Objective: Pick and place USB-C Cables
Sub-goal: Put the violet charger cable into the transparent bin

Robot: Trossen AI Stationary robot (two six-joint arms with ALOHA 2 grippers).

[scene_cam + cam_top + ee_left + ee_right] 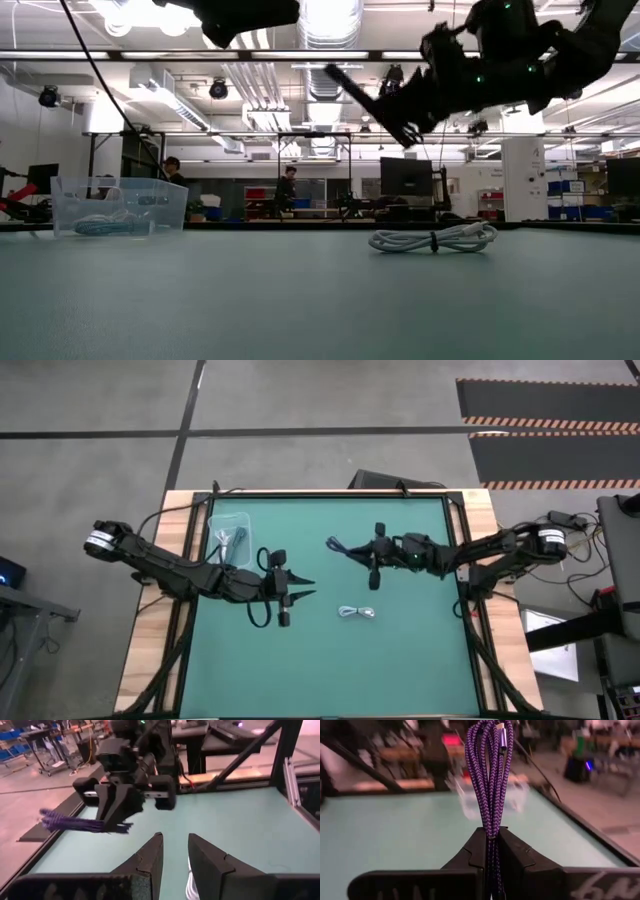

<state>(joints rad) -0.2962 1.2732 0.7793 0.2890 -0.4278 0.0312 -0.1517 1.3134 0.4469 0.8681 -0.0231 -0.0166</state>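
Note:
My right gripper [352, 548] hovers over the table's middle, shut on a purple braided cable bundle [490, 770] that sticks out toward the left [335, 545]. My left gripper [308, 588] is open, raised above the table to the left of a white cable bundle [357, 613], which lies flat on the mat [432, 239]. In the left wrist view my own open fingers [175, 840] point at the right gripper and the purple cable [75, 823]. A clear bin [245, 520] at the far left holds a pale cable [232, 538] and a teal one [100, 226]. My right gripper pinches the purple cable bundle between its two fingers at one end of the bundle [490, 832], several strands together. The fingers are about level and point toward the table's left, lying along the bundle. The looped end [487, 735] juts out past the fingertips, lifted clear of the table.
The green mat [400, 660] is bare at its near half. A wooden border and dark frame rails [465, 520] run along the table's edges. People stand far back in the room [288, 190]. Robot wires trail by both arms.

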